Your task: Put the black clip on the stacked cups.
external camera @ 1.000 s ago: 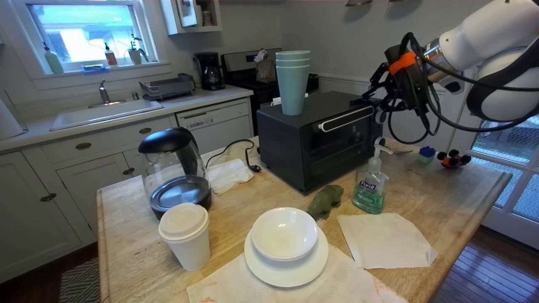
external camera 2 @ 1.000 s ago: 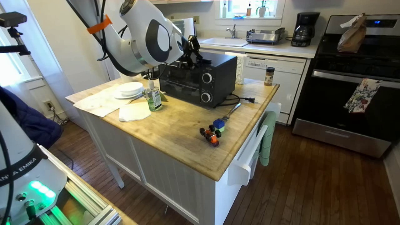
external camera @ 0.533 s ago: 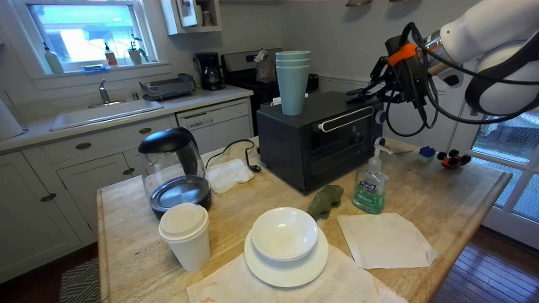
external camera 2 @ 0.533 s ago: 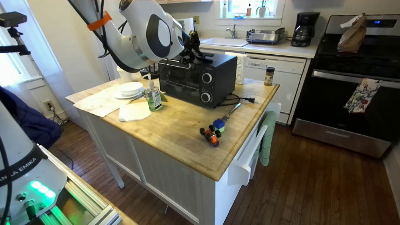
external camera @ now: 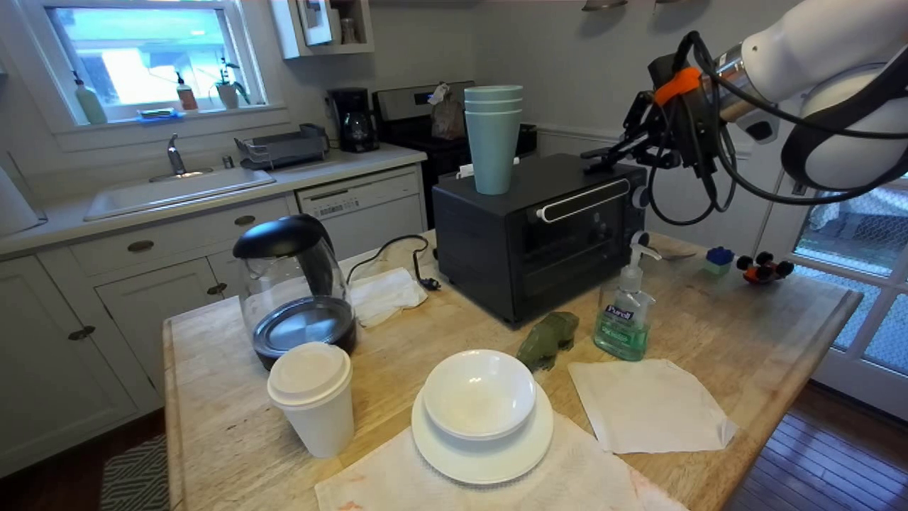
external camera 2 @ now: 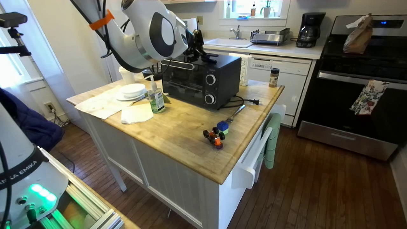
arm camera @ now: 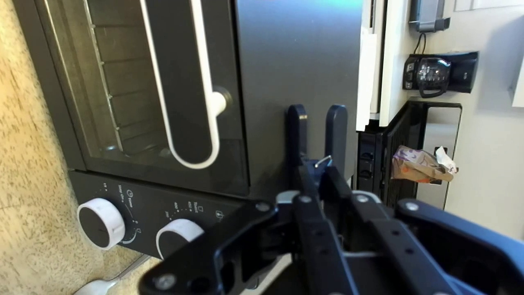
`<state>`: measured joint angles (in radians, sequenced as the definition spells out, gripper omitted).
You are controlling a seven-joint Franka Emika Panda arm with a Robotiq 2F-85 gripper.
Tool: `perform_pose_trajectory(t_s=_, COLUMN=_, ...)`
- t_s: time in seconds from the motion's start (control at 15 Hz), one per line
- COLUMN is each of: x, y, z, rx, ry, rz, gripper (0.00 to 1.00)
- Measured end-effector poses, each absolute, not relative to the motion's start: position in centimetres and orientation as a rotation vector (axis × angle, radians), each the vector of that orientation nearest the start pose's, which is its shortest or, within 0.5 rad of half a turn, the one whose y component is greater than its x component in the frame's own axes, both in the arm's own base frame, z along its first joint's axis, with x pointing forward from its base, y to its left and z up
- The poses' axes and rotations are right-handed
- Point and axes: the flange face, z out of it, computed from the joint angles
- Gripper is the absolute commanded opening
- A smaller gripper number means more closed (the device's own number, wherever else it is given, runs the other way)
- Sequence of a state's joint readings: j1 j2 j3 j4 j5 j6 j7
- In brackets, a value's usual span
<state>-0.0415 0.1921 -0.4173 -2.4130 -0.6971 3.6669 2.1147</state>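
Observation:
The stacked cups (external camera: pixel 494 145), pale mint green, stand upright on top of the black toaster oven (external camera: pixel 475 241) in an exterior view. They are not in the wrist view, and the arm blocks their place in the view from across the island. The black clip (arm camera: pixel 295 129) shows in the wrist view as two dark rounded prongs with a small metal spring. My gripper (arm camera: pixel 317 174) is shut on it near the spring, prongs pointing away. In both exterior views the gripper (external camera: pixel 628 145) (external camera 2: pixel 202 54) holds the clip (external camera: pixel 599 154) over the oven top's knob end, apart from the cups.
The oven handle (arm camera: pixel 204 82) and knobs (arm camera: pixel 100 223) lie close beside the gripper. On the island are a sanitizer bottle (external camera: pixel 624 319), a bowl on a plate (external camera: pixel 480 394), a lidded white cup (external camera: pixel 312 401), a kettle (external camera: pixel 298 291) and a toy car (external camera: pixel 764 270).
My gripper has risen a little, and its tilt has changed slightly. The stacked cups and the oven have not moved.

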Motion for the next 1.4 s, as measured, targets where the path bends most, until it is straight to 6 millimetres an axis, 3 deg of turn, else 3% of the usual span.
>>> perform_pose_trajectory(t_s=0.67, x=50.5, y=-14.8, z=35.4, rx=-1.532, ry=1.734, rz=-0.899, gripper=0.03)
perform_pose_trajectory(t_s=1.0, x=50.8, y=-14.6, z=37.1, rx=-1.552, ry=1.680, rz=-0.939, gripper=0.03)
perform_pose_trajectory(t_s=1.07, x=50.8, y=-14.4, z=37.6, rx=-1.559, ry=1.662, rz=-0.951, gripper=0.12)
perform_pose_trajectory(t_s=1.33, x=50.7, y=-14.1, z=39.1, rx=-1.569, ry=1.619, rz=-0.981, gripper=0.12)
perform_pose_trajectory(t_s=1.4, x=50.7, y=-14.1, z=39.1, rx=-1.570, ry=1.618, rz=-0.981, gripper=0.03)
